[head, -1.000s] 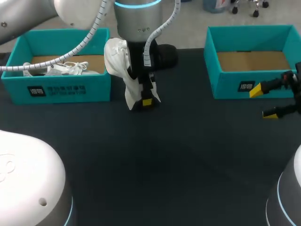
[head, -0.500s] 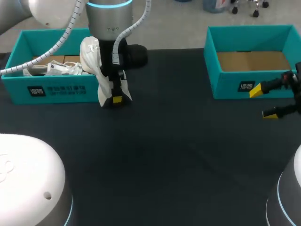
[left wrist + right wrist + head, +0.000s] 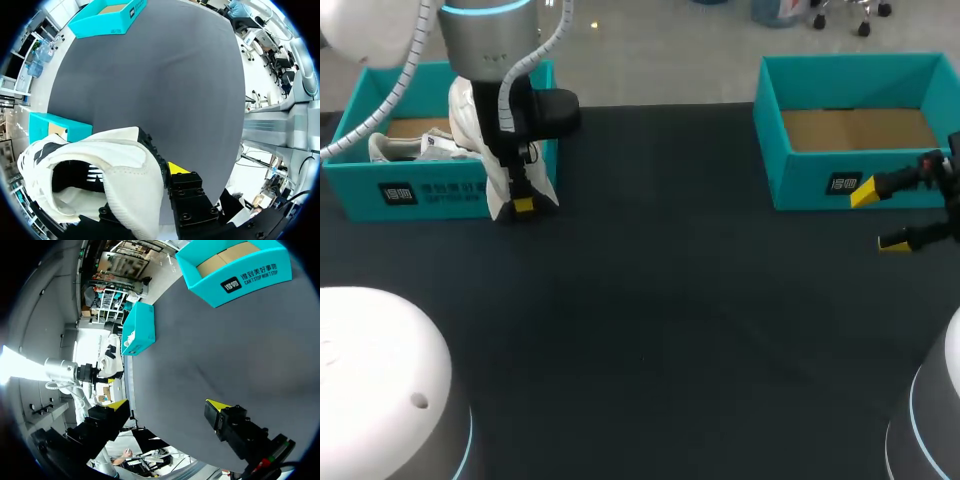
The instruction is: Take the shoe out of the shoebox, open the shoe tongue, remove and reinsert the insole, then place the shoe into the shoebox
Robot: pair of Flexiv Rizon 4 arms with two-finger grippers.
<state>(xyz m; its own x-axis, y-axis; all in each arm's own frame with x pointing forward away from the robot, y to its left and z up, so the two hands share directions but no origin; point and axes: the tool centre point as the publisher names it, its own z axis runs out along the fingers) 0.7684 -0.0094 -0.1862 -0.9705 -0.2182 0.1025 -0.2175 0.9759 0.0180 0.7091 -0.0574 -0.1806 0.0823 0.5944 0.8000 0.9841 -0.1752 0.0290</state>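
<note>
Shoe [image 3: 496, 178] in left pincer [image 3: 523, 205], long axis vertical

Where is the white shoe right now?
In the head view the white shoe hangs in the left end effector at the far left, by the near right corner of the left shoebox.

Only furniture in scope: one table [image 3: 650, 330]. The top is dark and matte, near black from the head view and flat grey from both wrist views. It looks like a cloth or mat cover, with a few faint lighter streaks near the middle; can't tell if they're creases. Far edge runs straight across the upper part of the head view. Lighting is even and diffuse, from overhead by the look of it. Shadows on the surface are soft, with no glare or hot spots.
</note>
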